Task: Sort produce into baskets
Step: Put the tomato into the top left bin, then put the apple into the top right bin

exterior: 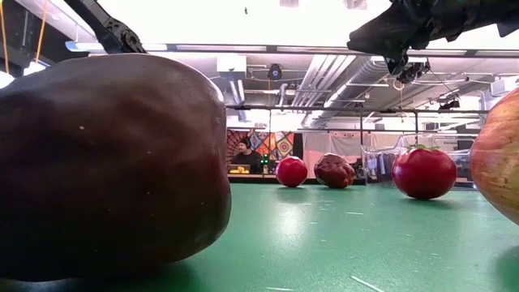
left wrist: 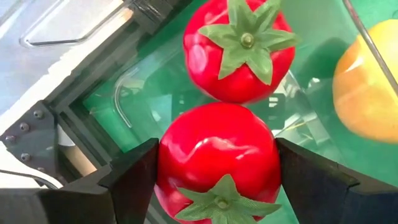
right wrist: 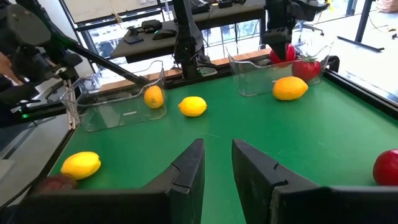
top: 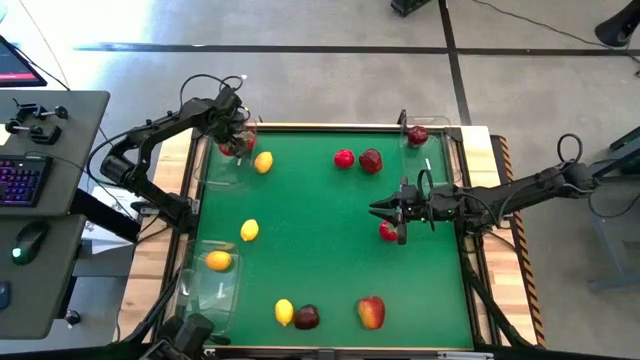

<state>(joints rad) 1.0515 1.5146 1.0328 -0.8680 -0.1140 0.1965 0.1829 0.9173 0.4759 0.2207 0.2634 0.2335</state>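
Left tool [left wrist: 217, 180] spread wide around red tomato [left wrist: 214, 165] in far-left basket [top: 222, 165], contact unclear; smooth, rigid, probably light, grip round middle. Right tool [right wrist: 217, 165] narrow, empty over desk [top: 310, 220]

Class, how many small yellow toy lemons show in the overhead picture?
4 lemons. One beside the upper-left clear plastic tray, one loose mid-left, one inside the lower-left tray, one bottom centre. Others may be hidden.
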